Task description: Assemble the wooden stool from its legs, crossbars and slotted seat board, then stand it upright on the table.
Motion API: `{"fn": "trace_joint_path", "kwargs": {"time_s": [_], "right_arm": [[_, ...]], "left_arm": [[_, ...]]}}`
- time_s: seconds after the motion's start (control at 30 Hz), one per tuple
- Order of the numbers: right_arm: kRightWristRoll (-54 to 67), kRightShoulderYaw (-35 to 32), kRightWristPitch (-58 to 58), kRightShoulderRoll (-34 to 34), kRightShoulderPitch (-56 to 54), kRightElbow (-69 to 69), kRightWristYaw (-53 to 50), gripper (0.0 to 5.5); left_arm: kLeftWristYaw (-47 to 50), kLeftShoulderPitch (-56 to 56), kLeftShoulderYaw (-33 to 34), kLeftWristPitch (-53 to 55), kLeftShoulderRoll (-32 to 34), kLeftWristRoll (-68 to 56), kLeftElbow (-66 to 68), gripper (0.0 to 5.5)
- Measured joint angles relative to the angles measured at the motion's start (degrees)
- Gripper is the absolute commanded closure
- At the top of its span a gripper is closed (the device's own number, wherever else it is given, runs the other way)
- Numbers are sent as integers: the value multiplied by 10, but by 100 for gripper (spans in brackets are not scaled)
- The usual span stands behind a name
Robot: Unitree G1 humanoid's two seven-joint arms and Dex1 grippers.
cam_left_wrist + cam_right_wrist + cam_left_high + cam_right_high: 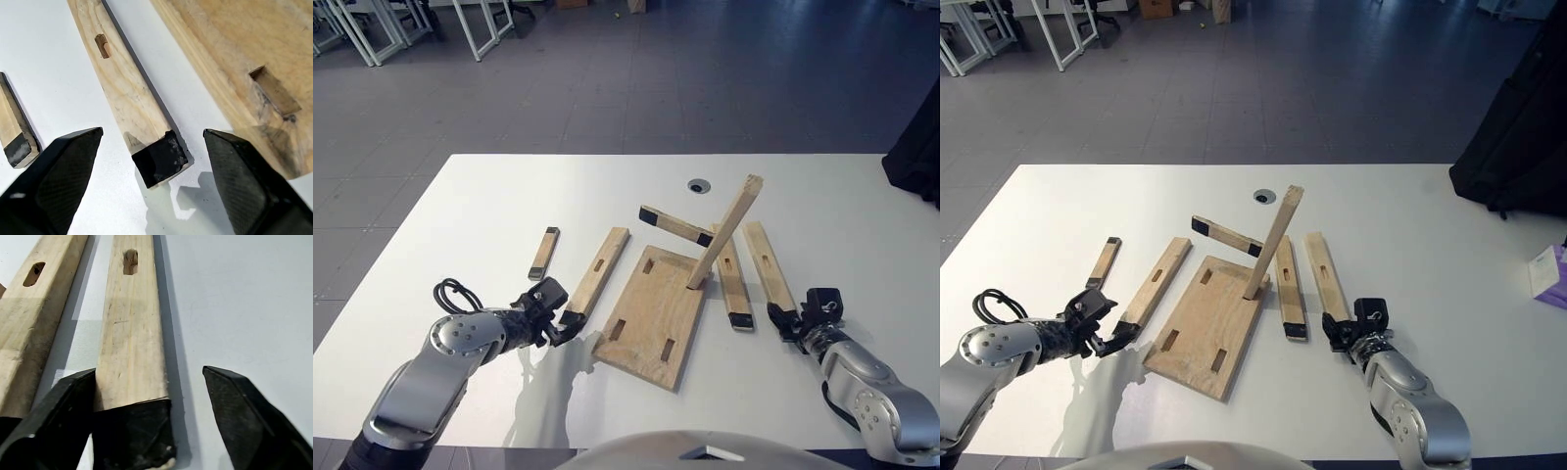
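Left wrist view: your left jaws stand wide astride the black-capped near end of the left leg [128,98], which lies flat on the desk [489,196] just left of the seat board [651,313]. Nothing is gripped yet. Your right jaws are equally wide around the near end of the rightmost leg [132,328]. The standing leg [726,230] sits tilted in the board's far-right slot, and the other three slots are open. This looks like the leg-fitting step: close on a leg, lift it and aim it at a free slot.

The seat board [651,315] lies flat on the tabletop [509,196], slots facing up. One leg [726,230] stands tilted in a far slot. A black-tipped crossbar [675,225] sticks out from that leg. To the right of the board lie a second leg [732,279] and a third leg [769,264]. To its left lie a fourth leg [597,274] and a short crossbar [544,252].
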Motion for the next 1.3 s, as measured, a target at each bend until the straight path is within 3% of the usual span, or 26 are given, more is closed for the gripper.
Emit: {"fn": "trace_joint_path", "kwargs": {"time_s": [0.17,0.3,0.43,0.6,0.73,0.87,0.93,0.97,1.2,1.3], "right_arm": [[-4,-4,0,9,-17,15,13,348],[2,-17,4,27,-43,17,12,348],[2,-48,9,24,-112,25,12,348],[39,-90,15,37,-149,21,22,348],[197,-150,26,33,-244,-31,69,348],[456,-171,68,-17,-284,-49,119,348],[559,-156,92,-53,-283,-65,157,348],[575,-145,93,-57,-282,-70,165,348],[602,-40,104,-71,-298,-71,195,348],[627,3,113,-85,-324,-76,214,348]], "left_arm": [[12,10,-57,-37,12,50,12,170],[17,-15,-134,-52,17,100,-4,170],[21,-61,-185,-4,-42,87,-33,170],[13,-71,-165,6,-16,84,-30,170],[-11,-96,-61,40,-25,13,-25,170],[-30,-180,84,122,-92,-143,-17,170],[-10,-266,175,183,-176,-311,5,170],[4,-286,189,183,-194,-383,18,170],[148,-334,196,144,-201,-874,157,170],[216,-360,181,102,-176,-976,187,170]]}}
